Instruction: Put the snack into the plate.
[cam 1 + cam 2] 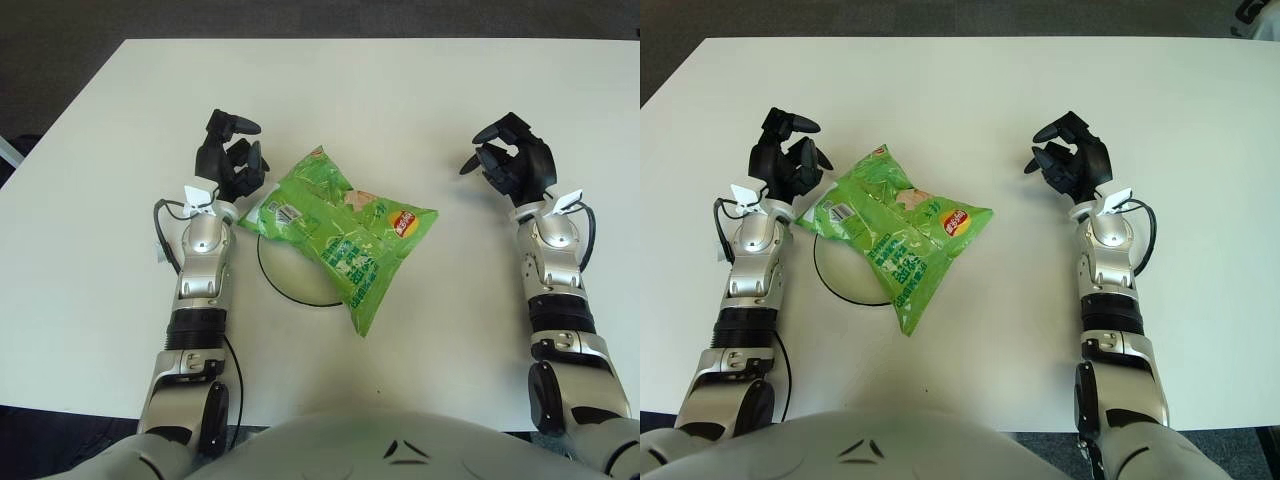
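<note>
Snack: we've got a bright green chip bag (340, 232) lying flat and skewed, with a red-and-yellow logo near its right corner and a white barcode label near its left corner.
Plate: a white plate (283, 276) with a dark rim sits under the bag. The bag covers most of it, so we only see the plate's lower-left arc poking out.
Snack vs plate: the bag lies across the plate, but its right corner and its bottom tail hang well past the rim onto the counter (400, 100).
Left hand: our left hand (228, 160) shows just left of the bag's left corner, up and left of the plate. Fingers are loosely curled and not holding anything; we can't tell for sure if a fingertip brushes the bag edge.
Right hand: our right hand (1072, 160) shows well off to the right of the bag, clear of the plate. Fingers are relaxed, half curled, gripping nothing.
Counter: plain white top, dark floor beyond its far edge.
Cables: thin black cable loops by each wrist.
</note>
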Tool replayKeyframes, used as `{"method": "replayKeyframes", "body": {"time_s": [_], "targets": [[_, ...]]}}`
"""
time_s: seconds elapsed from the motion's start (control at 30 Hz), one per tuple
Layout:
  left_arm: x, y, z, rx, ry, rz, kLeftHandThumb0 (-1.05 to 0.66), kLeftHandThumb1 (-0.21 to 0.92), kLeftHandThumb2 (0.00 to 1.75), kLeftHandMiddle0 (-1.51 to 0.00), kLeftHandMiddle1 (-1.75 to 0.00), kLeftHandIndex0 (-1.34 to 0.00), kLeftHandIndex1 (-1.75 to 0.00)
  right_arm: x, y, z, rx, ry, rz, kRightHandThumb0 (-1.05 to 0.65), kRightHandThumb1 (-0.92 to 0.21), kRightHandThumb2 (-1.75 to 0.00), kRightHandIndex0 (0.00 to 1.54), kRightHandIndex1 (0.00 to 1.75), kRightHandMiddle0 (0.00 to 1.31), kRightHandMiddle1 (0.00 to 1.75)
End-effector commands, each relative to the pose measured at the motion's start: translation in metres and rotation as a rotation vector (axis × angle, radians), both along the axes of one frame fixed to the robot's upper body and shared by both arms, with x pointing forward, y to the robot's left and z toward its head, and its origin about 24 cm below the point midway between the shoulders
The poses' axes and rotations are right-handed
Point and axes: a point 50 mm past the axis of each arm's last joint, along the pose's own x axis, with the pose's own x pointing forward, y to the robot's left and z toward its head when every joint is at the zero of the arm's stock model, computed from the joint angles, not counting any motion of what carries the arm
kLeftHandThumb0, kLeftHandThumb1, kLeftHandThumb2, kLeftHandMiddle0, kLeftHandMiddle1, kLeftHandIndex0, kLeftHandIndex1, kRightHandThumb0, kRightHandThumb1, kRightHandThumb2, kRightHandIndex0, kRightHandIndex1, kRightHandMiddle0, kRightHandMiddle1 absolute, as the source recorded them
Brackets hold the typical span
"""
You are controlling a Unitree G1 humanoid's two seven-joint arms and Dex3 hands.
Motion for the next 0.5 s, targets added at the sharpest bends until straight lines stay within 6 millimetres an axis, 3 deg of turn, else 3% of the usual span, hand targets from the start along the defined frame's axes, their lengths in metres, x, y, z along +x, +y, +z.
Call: {"method": "replayKeyframes", "body": {"time_s": [0.0,0.47], "targets": [[-0.0146,-0.0007,-0.042,-0.03,0.159,0.028,-0.37,0.73,0.77,-0.83,-1.75,-0.32,-1.75,-0.0178,0.0033,-0.0439,0.126,0.134,-0.003,-0.36,-0.92,-0.31,0.9,1.3,0.43,1.5],[-0.0127,0.0006,-0.0439,-0.042,0.165,0.037,-0.38,0.72,0.79,-0.84,-1.75,-0.33,-1.75,-0.0168,0.0047,-0.0437,0.195,0.119,-0.011,-0.35,-0.92,-0.33,0.89,1.35,0.41,1.53]]}}
